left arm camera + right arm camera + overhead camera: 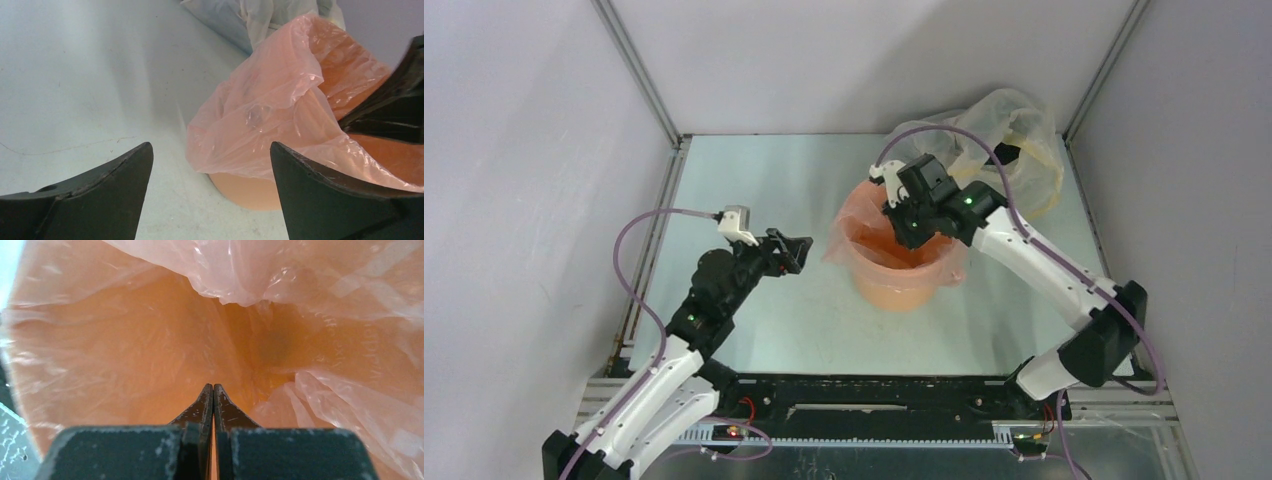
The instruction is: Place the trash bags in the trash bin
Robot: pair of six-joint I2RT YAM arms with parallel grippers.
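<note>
1. The left claw (796, 250) is on the left side, near the bin but not touching it. Its jaws are wide open and it holds nothing.
2. The pale surface (764, 170) under it is bare between this claw and the bin.
3. The pink trash bag (849, 225) sits inside the orange trash bin (904, 290). Its top edge flops out over the rim, and on the left it puffs out in a big loose fold.
4. The right claw (902, 215) points down into the mouth of the bag. Its jaws are closed, with the tips pressed tight together. I cannot see any plastic caught between them.
5. I think the job now is to push the bag down so it lines the bin. The closed claw should go slowly and straight down the middle, so the thin plastic does not rip and the bin does not tip.
6. The open left claw could pinch the loose fold and tuck it over the rim.
7. At the back right lies a big yellowish plastic bag (1024, 140). It should be left alone.
</note>
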